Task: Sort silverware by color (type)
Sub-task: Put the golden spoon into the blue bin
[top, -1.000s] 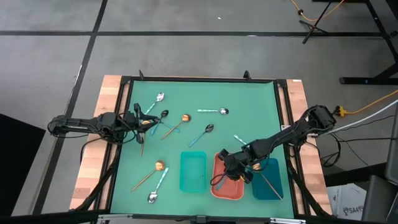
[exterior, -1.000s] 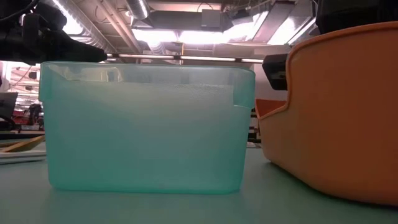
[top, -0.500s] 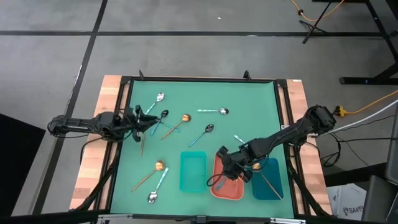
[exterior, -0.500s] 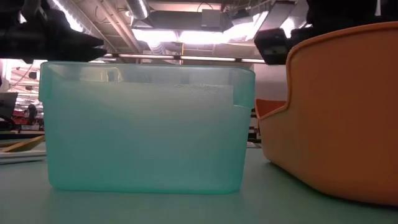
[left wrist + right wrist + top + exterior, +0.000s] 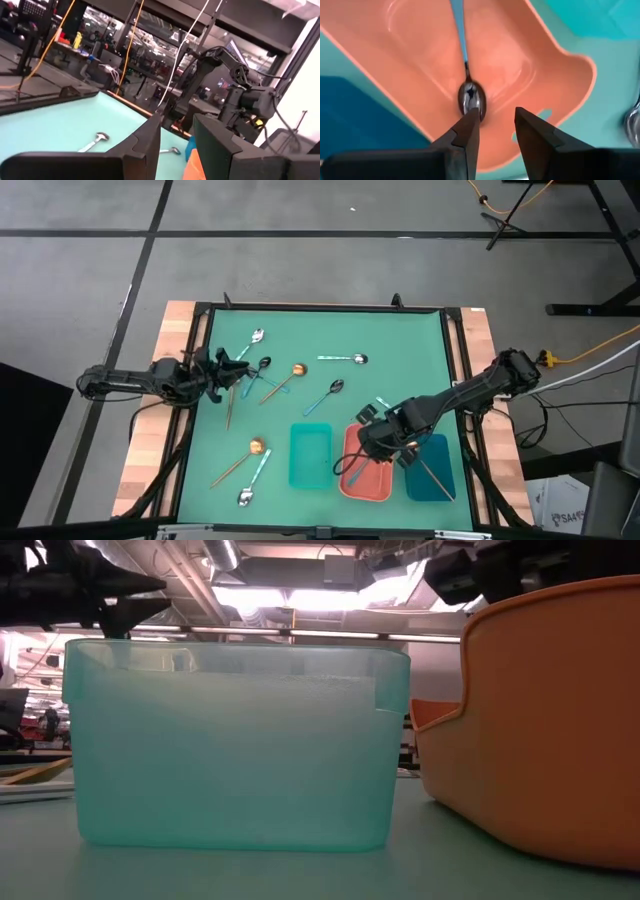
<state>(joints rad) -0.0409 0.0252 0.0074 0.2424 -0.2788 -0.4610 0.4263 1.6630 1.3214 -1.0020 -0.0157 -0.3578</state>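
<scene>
1. The right arm reaches in from the right side of the green surface (image 5: 390, 330) and bends down over the coral tray (image 5: 372, 478).
2. The right gripper (image 5: 492, 131) hangs just above this tray, and its fingers (image 5: 465, 137) are spread apart and hold nothing.
3. A dark spoon with a blue handle (image 5: 469, 95) lies loose inside the coral tray, right under the spread fingers.
4. A brown-handled spoon (image 5: 437, 475) lies in the dark blue tray (image 5: 437, 485), which sits just beside the coral tray.
5. The teal tray (image 5: 310, 455) stands on the other side of the coral tray.
6. The left arm is held high and reaches in from the left side of the surface.
7. The left gripper (image 5: 176, 145) is near the left edge, lifted off the surface, with its fingers spread and nothing between them.
8. Close to it lie a silver spoon (image 5: 252, 342), a second dark spoon (image 5: 257, 372) and a gold spoon (image 5: 288, 376).
9. Farther out lie another silver spoon (image 5: 346, 359) and a third dark spoon (image 5: 327, 395).
10. Near the front left lie a second gold spoon (image 5: 243, 458) and a third silver spoon (image 5: 252, 482), just beside each other.
</scene>
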